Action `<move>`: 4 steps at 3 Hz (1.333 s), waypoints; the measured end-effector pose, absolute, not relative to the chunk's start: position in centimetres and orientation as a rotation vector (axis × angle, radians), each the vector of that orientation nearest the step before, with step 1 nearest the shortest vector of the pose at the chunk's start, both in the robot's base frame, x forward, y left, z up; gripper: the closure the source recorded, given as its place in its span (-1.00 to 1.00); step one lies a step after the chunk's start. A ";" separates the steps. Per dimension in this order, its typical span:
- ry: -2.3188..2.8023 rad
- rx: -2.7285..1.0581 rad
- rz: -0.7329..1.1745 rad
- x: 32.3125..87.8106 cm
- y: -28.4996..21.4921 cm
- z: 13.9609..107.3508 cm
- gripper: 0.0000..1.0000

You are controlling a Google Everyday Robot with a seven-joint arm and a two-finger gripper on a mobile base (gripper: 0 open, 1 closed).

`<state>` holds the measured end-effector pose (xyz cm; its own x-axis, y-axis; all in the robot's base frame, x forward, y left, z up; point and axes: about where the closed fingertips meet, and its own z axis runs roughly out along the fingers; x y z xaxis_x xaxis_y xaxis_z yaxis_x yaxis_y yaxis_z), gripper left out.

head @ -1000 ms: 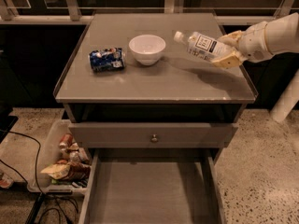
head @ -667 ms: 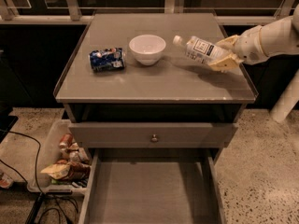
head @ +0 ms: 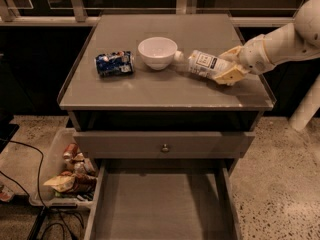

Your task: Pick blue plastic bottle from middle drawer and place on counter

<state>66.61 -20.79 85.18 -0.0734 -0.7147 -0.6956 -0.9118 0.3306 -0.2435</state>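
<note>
The blue plastic bottle (head: 202, 63), clear-grayish with a white cap and a pale label, lies tilted on its side over the right part of the counter (head: 165, 91), cap end beside the white bowl (head: 157, 52). My gripper (head: 229, 66) comes in from the right on a white arm and is shut on the bottle's base end, low over the counter top. The middle drawer (head: 162, 209) stands pulled out below, its gray floor bare.
A crushed blue-and-white can (head: 115, 63) lies on the counter left of the bowl. A closed drawer front with a small knob (head: 164, 147) sits above the open drawer. A bin of packaged items (head: 70, 171) and cables are on the floor at left.
My gripper has carried the bottle left and down, from above the counter's right edge to low over the counter, its cap now next to the bowl.
</note>
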 end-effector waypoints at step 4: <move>1.841 -1.440 0.331 66.6 -20.8 85.1 -0.75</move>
